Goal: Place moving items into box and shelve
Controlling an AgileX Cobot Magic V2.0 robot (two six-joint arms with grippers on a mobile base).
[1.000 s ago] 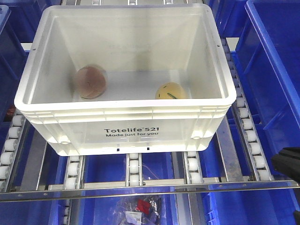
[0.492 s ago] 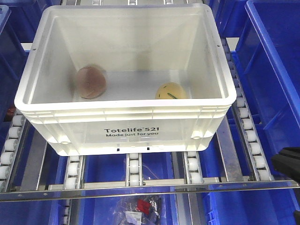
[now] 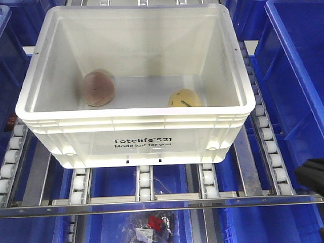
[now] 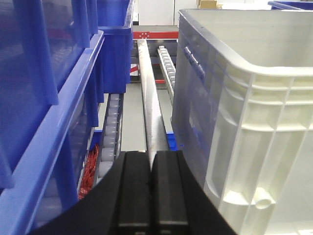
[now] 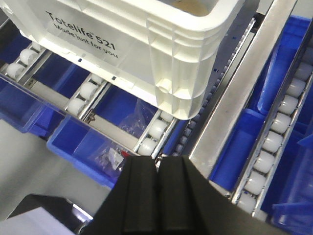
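The white box (image 3: 136, 121) printed "Totelife 521" sits on the roller shelf (image 3: 144, 185). Inside it lie the pink-grey plush ball (image 3: 98, 88) at the left and the pale yellow ball (image 3: 184, 98) at the right. My left gripper (image 4: 150, 161) is shut and empty, low beside the box's left wall (image 4: 254, 122). My right gripper (image 5: 157, 164) is shut and empty, below the box's front right corner (image 5: 176, 83). A dark part of the right arm (image 3: 311, 174) shows at the right edge of the front view.
Blue bins stand to the right (image 3: 298, 66) and left (image 4: 44, 98) of the box. A lower blue bin holds bagged small parts (image 3: 152, 223). Steel rails (image 5: 234, 98) and white rollers (image 5: 276, 132) run alongside.
The dark arm part at the right edge has shifted slightly down and right. The box and both balls have not moved.
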